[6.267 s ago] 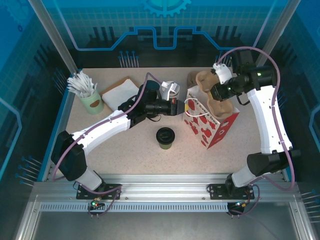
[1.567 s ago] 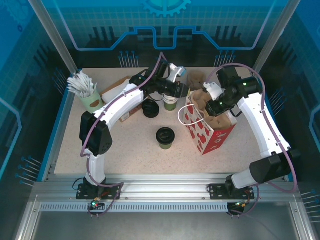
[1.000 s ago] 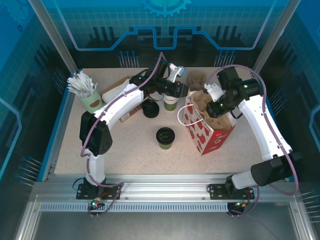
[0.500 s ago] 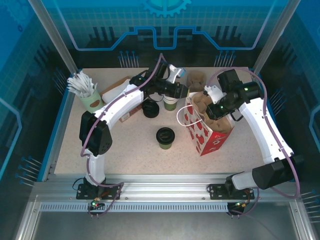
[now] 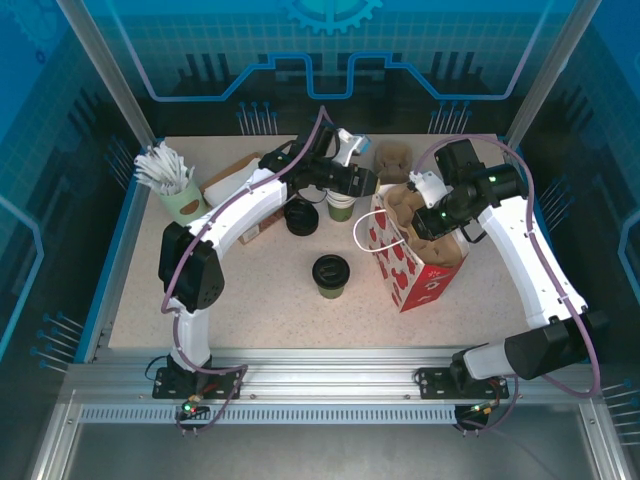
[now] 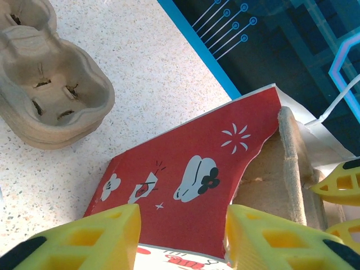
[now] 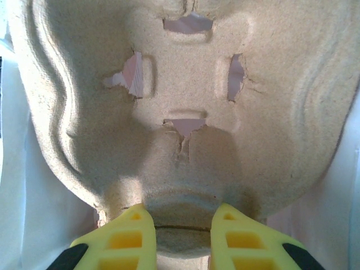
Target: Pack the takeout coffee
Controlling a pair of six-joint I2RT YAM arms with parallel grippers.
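Top view: one takeout coffee (image 5: 331, 275) stands on the counter (image 5: 250, 300), near one red bag (image 5: 415, 268) holding one pulp carrier (image 5: 447, 243). Left wrist: left tool (image 6: 183, 225) agape, empty — spare carriers (image 6: 50, 90) stacked beyond. Right wrist: right tool (image 7: 180, 239) pinches the pulp carrier's rim.

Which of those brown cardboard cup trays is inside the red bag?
The cup tray pinched by the right gripper, sitting in the mouth of the red bag. The other tray stack lies on the table behind the bag.
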